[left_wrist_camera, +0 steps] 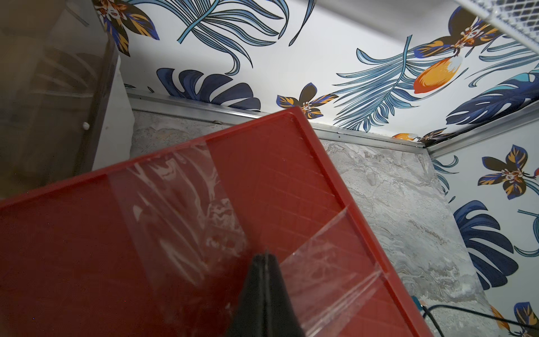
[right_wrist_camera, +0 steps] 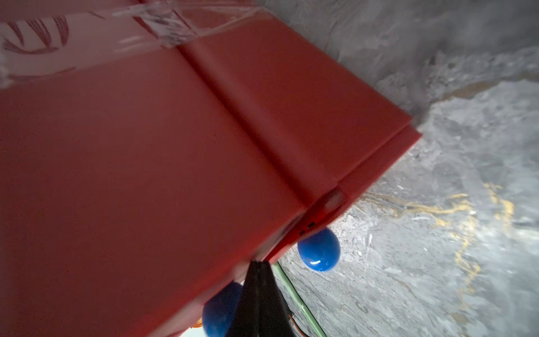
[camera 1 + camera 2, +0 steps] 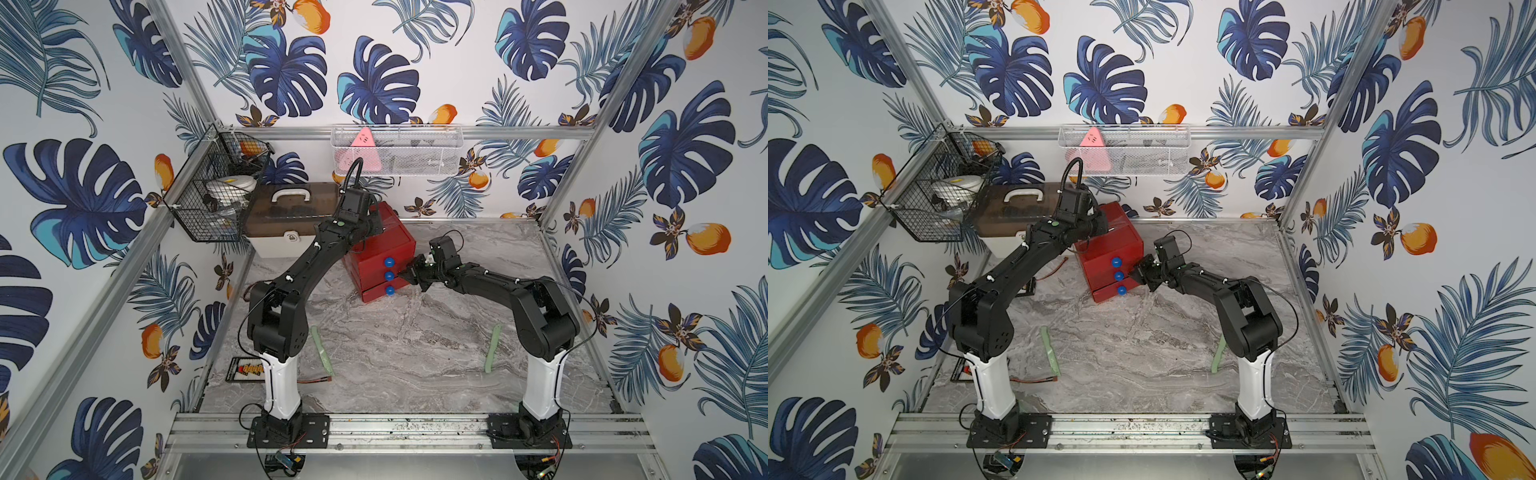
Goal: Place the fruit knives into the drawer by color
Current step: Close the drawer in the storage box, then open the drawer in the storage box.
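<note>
The red drawer (image 3: 399, 241) chest stands at the back of the table, with clear tape across its top (image 1: 180, 198) and three blue knobs (image 3: 389, 275) on its front. Its lowest drawer sticks out a little. My left gripper (image 1: 264, 255) is shut with nothing in it, its tips resting on the taped top. My right gripper (image 2: 258, 262) is also shut and holds nothing. Its tip touches the chest's front right edge beside two knobs (image 2: 319, 249). Two pale green fruit knives (image 3: 321, 351) (image 3: 493, 347) lie flat on the marble table, one near each arm's base.
A beige case with a brown lid (image 3: 291, 216) stands just left of the chest. A black wire basket (image 3: 212, 195) hangs on the left wall and a white mesh basket (image 3: 395, 149) on the back wall. A thin red cable (image 3: 316, 379) lies near the left arm's base.
</note>
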`<state>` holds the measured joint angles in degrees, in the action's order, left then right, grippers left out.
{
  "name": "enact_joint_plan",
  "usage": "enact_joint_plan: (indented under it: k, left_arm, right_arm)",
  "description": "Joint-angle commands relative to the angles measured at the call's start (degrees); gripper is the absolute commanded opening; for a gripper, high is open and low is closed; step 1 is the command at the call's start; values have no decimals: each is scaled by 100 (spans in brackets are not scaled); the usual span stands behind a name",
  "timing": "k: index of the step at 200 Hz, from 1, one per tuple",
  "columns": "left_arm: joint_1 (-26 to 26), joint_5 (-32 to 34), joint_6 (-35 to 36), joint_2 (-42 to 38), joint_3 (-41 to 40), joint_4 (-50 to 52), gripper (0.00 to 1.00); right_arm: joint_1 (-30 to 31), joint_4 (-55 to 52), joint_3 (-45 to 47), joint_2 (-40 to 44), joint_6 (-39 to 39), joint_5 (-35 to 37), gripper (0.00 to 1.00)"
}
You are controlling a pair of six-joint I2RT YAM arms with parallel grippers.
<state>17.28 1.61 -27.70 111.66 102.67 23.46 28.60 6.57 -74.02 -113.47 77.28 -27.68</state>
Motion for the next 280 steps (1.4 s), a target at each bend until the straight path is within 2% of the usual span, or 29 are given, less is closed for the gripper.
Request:
enact_joint_plan:
  k: [1, 22, 28, 36, 41, 51, 67, 91, 182, 250, 280]
  left_arm:
    - [-40, -9, 89, 89, -125, 1560, 0]
    - [-75, -20, 81, 86, -138, 1548, 0]
    - [-76, -28, 81, 80, -134, 1546, 0]
    - [-85, -29, 81, 76, -140, 1547, 0]
    - [-89, -33, 89, 68, -148, 1540, 0]
    - [-97, -38, 90, 67, -164, 1537, 0]
    - [-111, -55, 107, 58, -169, 1538, 0]
    - [-137, -98, 108, 42, -236, 1512, 0]
    - [-229, -230, 65, 76, -274, 1446, 0]
    - [-277, -289, 28, 84, -357, 1398, 0]
    - [-296, -305, 19, 87, -375, 1396, 0]
  right_arm:
    - [80, 1095, 403, 189, 177, 124, 0]
    - [233, 2033, 1216, 379, 338, 274, 0]
    - [283, 2452, 1466, 395, 447, 338, 14]
    - [344, 3009, 1773, 381, 630, 438, 48]
    - [381, 3360, 1924, 345, 753, 506, 60]
    - [399, 3970, 2193, 228, 951, 614, 68]
    - [608, 4666, 2432, 14, 1186, 775, 75]
    - [647, 5262, 2462, -237, 1333, 839, 76]
    - [673, 4995, 1971, -761, 1272, 863, 57]
    - [691, 4561, 1717, -988, 1276, 734, 58]
    - [708, 4553, 1672, -1093, 1303, 720, 55]
